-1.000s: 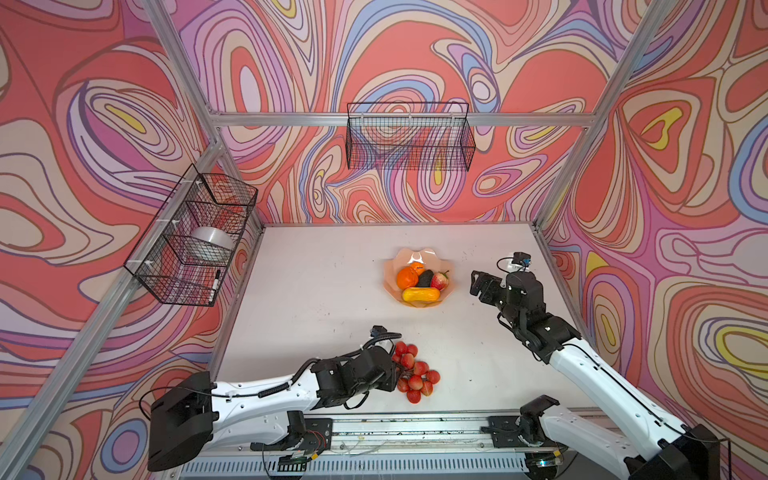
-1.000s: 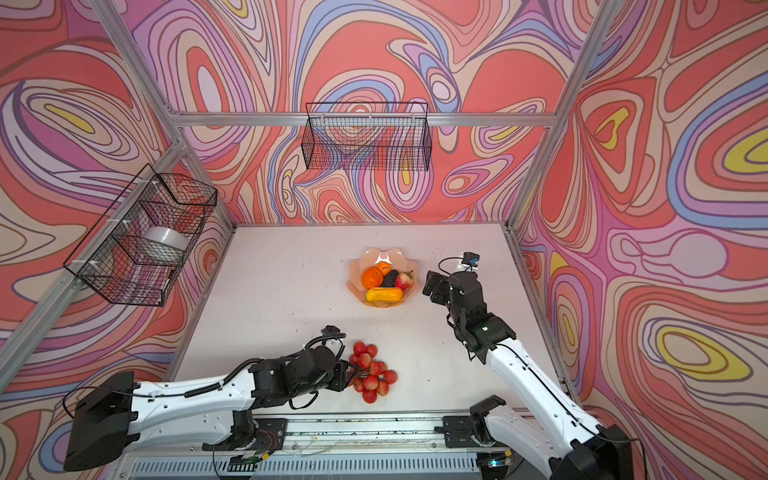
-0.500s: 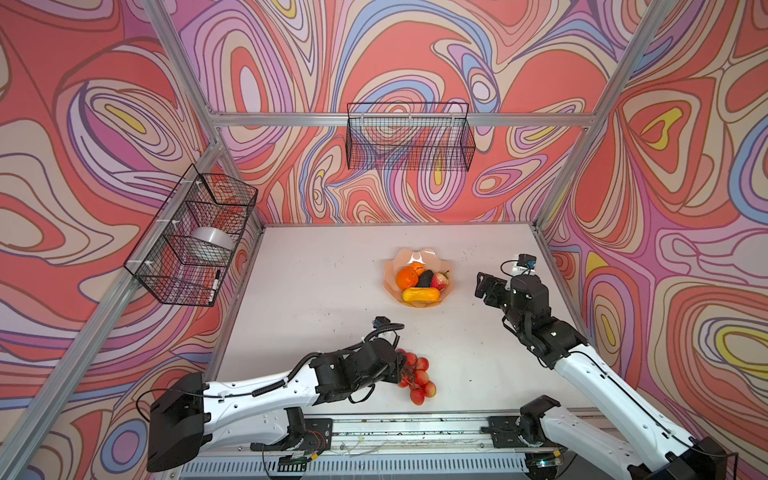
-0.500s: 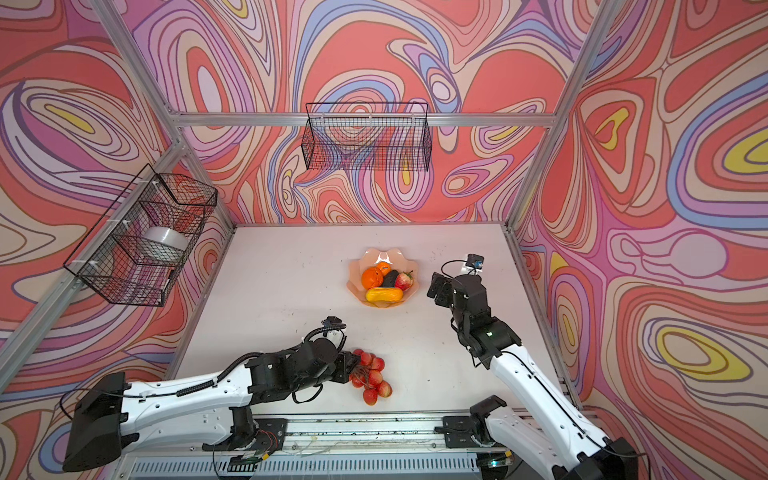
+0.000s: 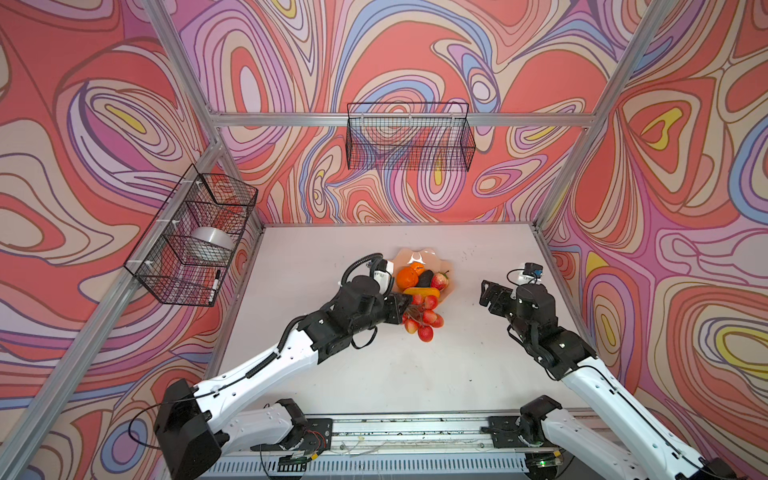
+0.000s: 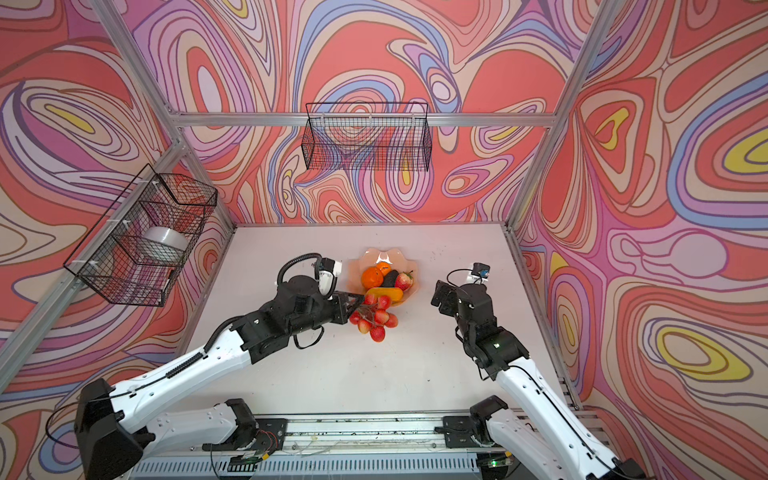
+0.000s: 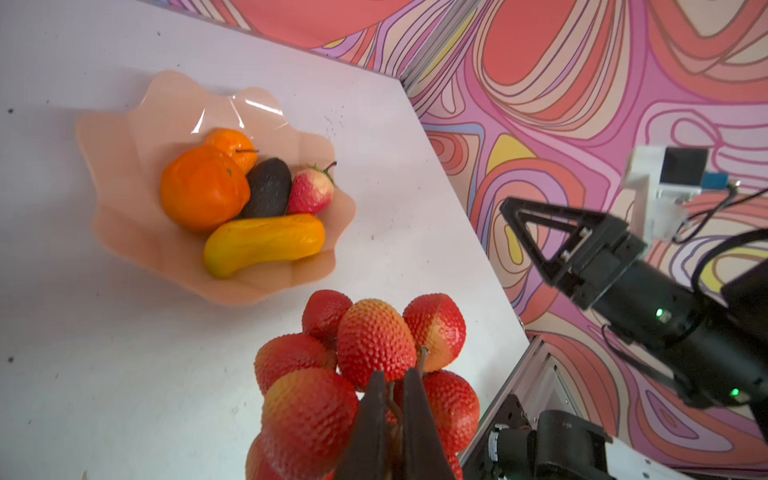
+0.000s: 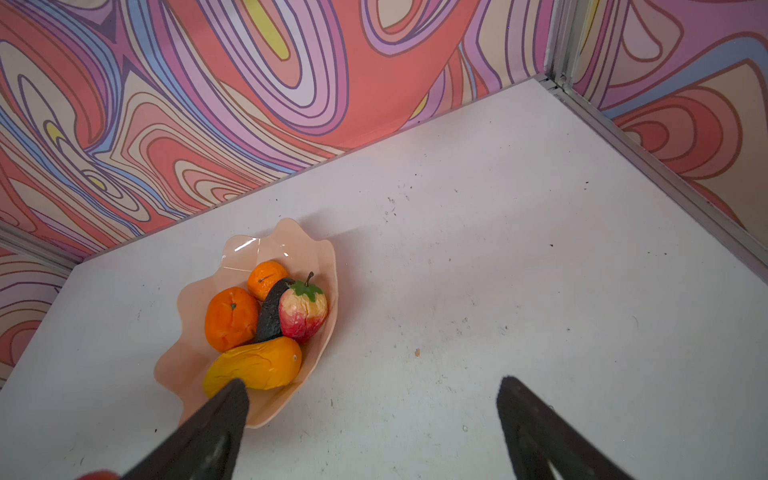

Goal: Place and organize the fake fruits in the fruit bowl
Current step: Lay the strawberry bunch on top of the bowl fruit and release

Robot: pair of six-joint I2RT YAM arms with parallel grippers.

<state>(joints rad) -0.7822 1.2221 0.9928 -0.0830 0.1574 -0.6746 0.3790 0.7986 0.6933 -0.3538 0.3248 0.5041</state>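
I'm seeing bright, even light from above, with only soft shadows on the table (image 5: 415, 374). Glare streaks the far wall of the fruit bowl (image 7: 249, 104) — and in the left wrist view the grape bunch (image 7: 374, 336) blurs nearest the lens.

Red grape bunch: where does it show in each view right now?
Both top views: red grape bunch held by the left gripper, at the fruit bowl near rim.
Left wrist: bunch in the foreground, stem pinched; bowl beyond.
Right wrist: only a red sliver at the frame edge, probably it.
Shared landmark: the fruit bowl.
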